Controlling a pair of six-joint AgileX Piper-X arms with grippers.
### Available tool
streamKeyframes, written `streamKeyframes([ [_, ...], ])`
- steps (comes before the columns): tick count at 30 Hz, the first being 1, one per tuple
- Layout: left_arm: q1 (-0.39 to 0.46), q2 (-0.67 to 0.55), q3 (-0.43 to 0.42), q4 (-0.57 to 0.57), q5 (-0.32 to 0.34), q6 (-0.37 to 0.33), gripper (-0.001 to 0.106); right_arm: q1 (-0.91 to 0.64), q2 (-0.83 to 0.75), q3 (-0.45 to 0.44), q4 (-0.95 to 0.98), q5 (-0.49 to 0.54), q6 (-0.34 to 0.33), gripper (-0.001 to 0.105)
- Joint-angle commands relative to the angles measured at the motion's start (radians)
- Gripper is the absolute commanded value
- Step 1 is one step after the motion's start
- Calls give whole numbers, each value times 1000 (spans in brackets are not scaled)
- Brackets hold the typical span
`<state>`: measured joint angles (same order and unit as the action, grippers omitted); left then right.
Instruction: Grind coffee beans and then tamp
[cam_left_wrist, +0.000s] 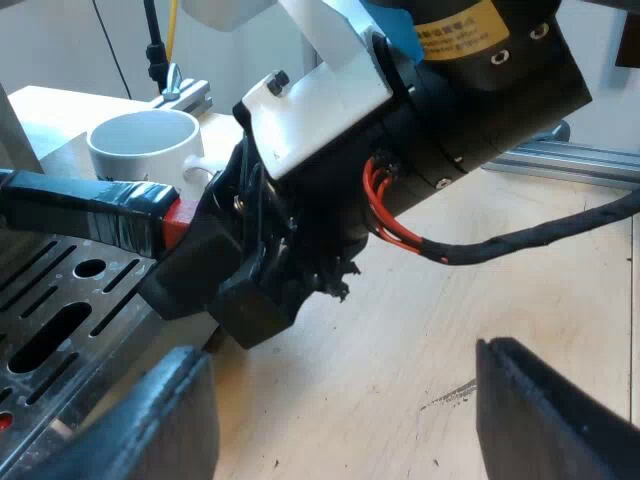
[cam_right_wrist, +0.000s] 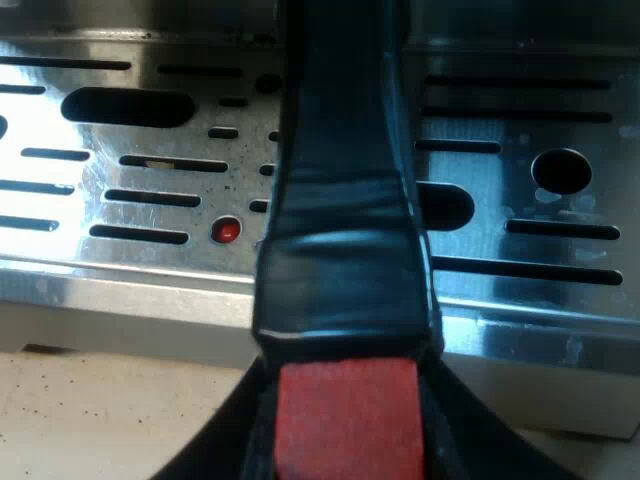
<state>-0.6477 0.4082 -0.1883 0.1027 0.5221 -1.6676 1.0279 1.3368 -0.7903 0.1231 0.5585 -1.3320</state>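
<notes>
I see the big metal drip tray of the coffee machine, full of slots. Next to it is the wooden table. My left gripper hangs over the table with its fingers wide apart and nothing in them. My right gripper pinches the holder by the red end of its dark handle, over the tray. A white mug stands near.

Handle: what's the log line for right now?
right gripper shut on handle | handle over tray | left gripper open over table
</notes>
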Motion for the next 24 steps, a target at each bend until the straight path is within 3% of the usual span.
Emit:
streamKeyframes([
  [1,-1,-6,-3,-4,7,-10,58,-1,-1,-3,-38,-42,-40,0],
  [11,-1,-6,-3,-4,7,-10,58,58,-27,-3,21,-46,-32,0],
  [17,-1,-6,-3,-4,7,-10,58,114,-34,-3,117,11,58,0],
  [24,-1,-6,-3,-4,7,-10,58,166,-34,-3,144,75,88,0],
])
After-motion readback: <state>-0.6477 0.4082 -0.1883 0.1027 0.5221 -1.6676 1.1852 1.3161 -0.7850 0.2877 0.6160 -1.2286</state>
